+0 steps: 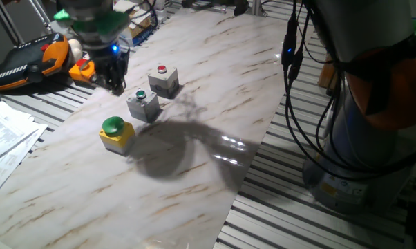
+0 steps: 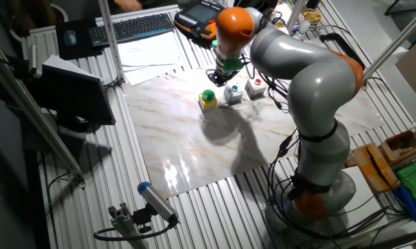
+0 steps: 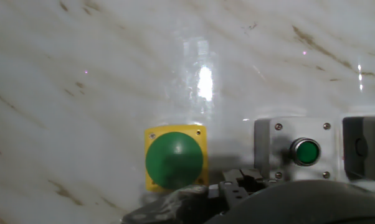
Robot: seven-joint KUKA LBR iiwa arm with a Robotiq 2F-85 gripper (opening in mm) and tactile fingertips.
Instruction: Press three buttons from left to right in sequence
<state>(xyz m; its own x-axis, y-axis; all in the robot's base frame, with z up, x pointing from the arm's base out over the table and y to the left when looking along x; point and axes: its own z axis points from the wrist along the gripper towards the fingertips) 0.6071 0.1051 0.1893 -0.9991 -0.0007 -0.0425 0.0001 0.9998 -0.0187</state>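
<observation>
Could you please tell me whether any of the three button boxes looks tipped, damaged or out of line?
Nothing stands out: the yellow box, the green-button grey box and the red-button grey box sit upright in a row, intact.

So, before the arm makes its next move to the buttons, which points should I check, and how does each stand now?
1. Three boxes in a row: yellow box, green-button box, red-button box: ok.
2. Dome button in hand view: ok.
3. End effector over the yellow box: not ok, it hangs beside the row.
4. Finger state: cannot tell.
5. Marble around the boxes clear: ok.
</observation>
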